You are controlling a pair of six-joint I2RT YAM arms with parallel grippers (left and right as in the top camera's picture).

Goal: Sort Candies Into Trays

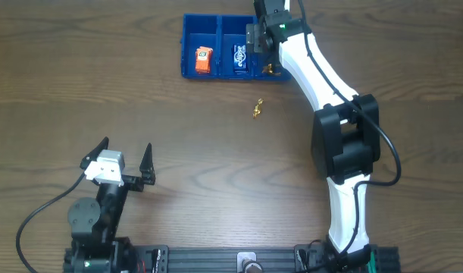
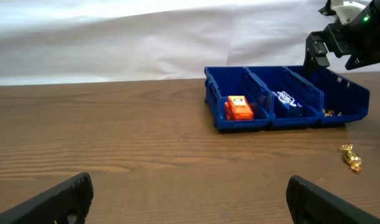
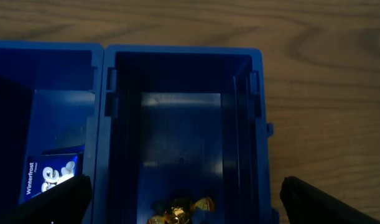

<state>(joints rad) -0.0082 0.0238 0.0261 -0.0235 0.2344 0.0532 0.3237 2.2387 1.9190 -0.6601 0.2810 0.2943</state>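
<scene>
A blue tray with three compartments sits at the far middle of the table. Its left compartment holds an orange candy, the middle one a blue-wrapped candy, and the right one gold-wrapped candies. One gold candy lies loose on the table just in front of the tray. My right gripper hovers above the right compartment, open and holding nothing. My left gripper rests open near the front left, far from the tray.
The wooden table is bare around the tray and the loose candy. The right arm stretches from its base to the tray along the right side.
</scene>
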